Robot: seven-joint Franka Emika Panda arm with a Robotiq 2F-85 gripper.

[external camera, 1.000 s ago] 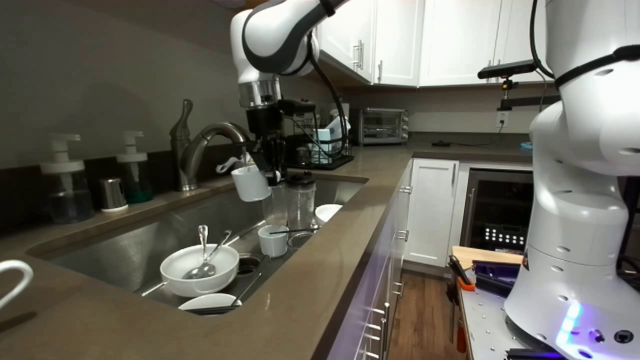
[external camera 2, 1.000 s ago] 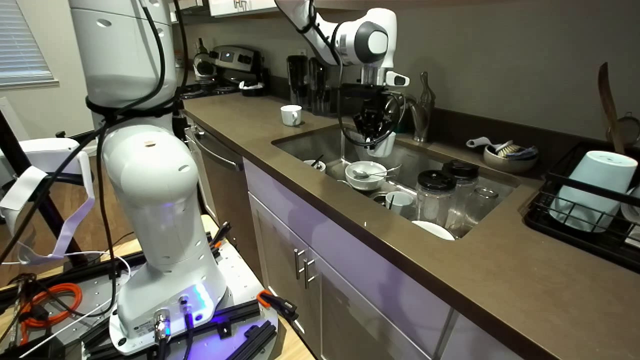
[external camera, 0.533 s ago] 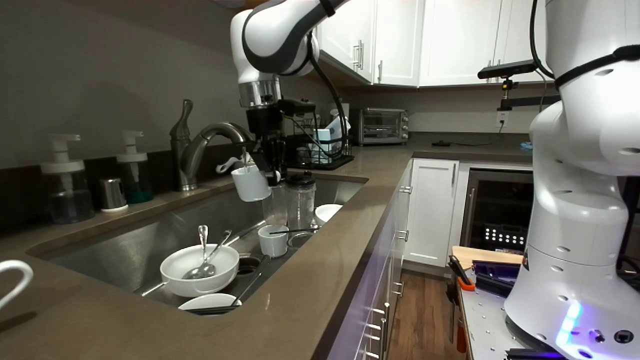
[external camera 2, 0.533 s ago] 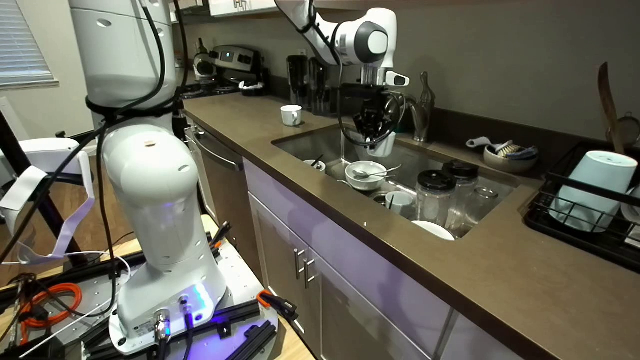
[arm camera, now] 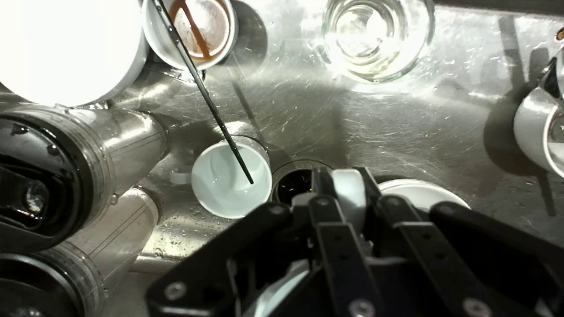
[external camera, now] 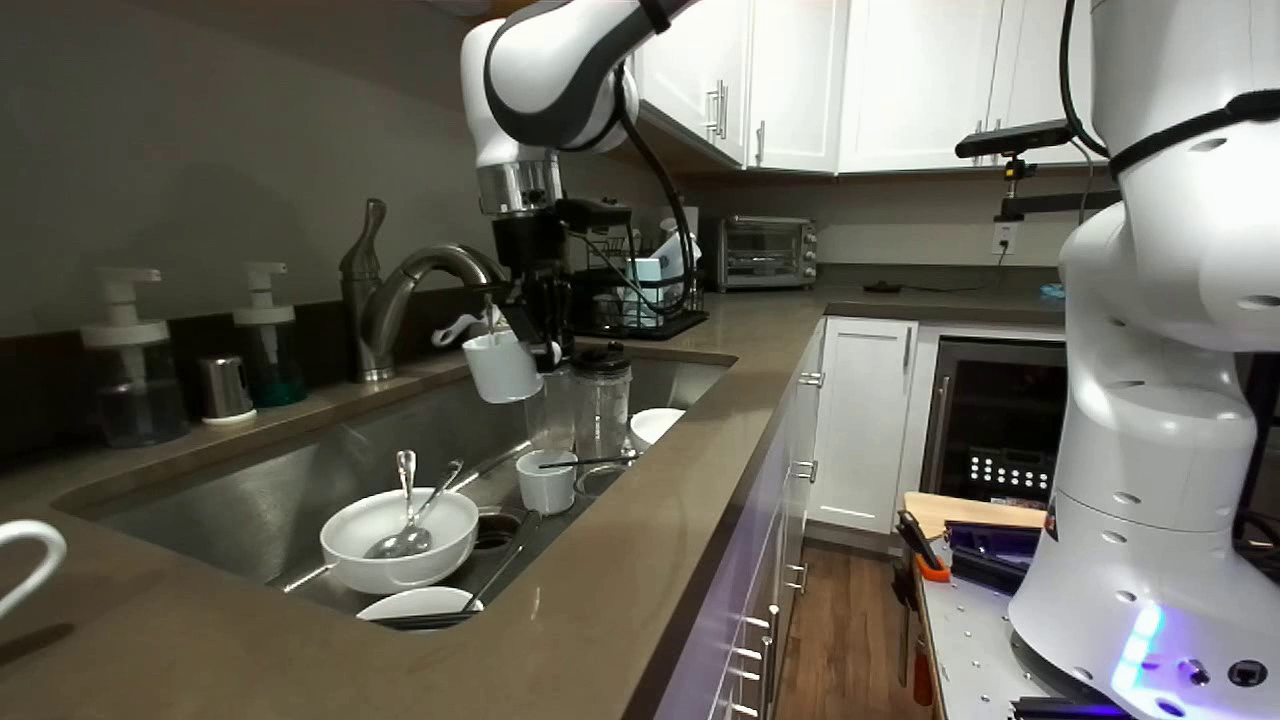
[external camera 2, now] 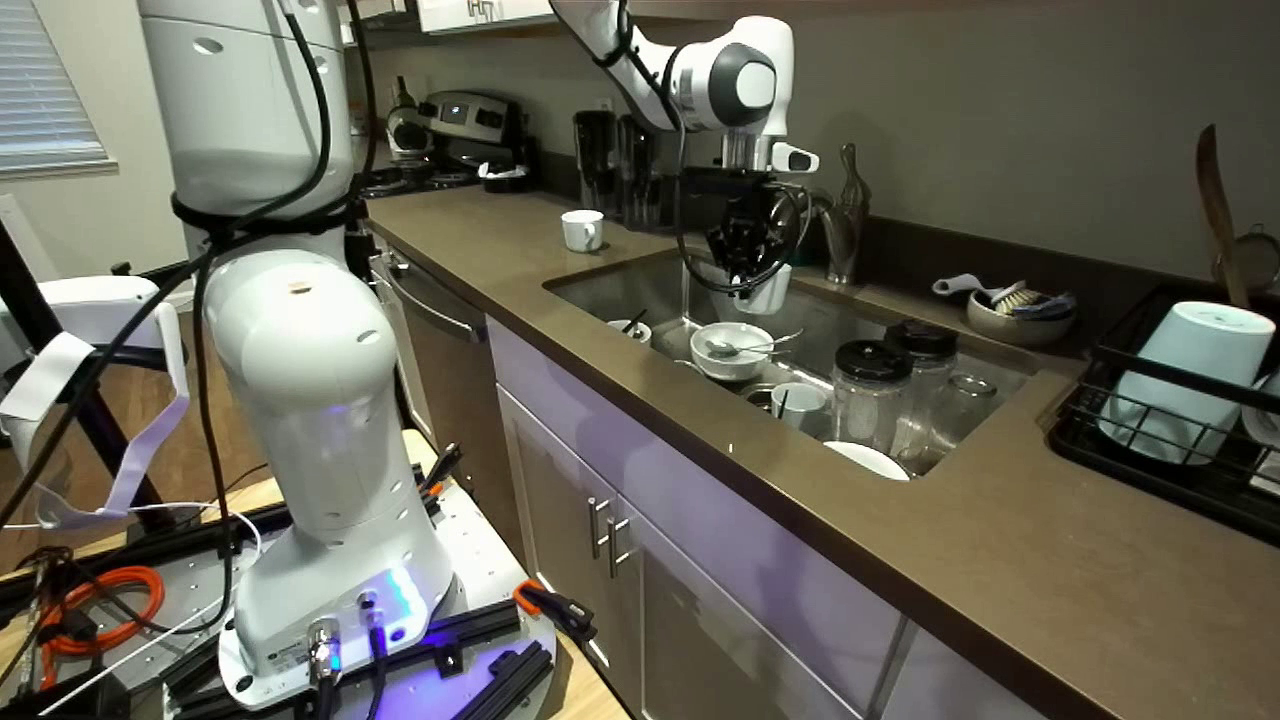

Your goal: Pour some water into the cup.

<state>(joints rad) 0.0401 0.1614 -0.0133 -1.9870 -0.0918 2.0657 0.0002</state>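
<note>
The cup [external camera: 500, 372] is up off the counter [external camera 2: 1010, 530], at the end of the arm [external camera: 545, 85], over the sink [external camera: 235, 512]. On the counter past one end of the sink sits a black rack [external camera 2: 1110, 462] with a pale blue tub [external camera 2: 1190, 375] tilted in it. The faucet [external camera: 382, 320] stands at the back edge of the sink, its spout just above the cup; a thin clear streak [external camera: 489, 318], water by its look, runs from spout to cup. The gripper [arm camera: 348, 182] is nearly closed, its fingers clamped on a white part of the cup that looks like the handle. The cup leans a little. In the sink, two black-lidded jars [external camera 2: 868, 410] stand upright side by side. A white bowl [external camera: 400, 575] is there too, then a clear glass [external camera 2: 965, 408] just beside the jars, and a white mug [external camera: 547, 487] near the bowl, with the drain [external camera: 497, 532] between. Two spoons [external camera: 403, 543] lean in the bowl. In the wrist view a dark stick [arm camera: 211, 108] ends at the mug's mouth; whether its tip is inside or above, I cannot tell.
</note>
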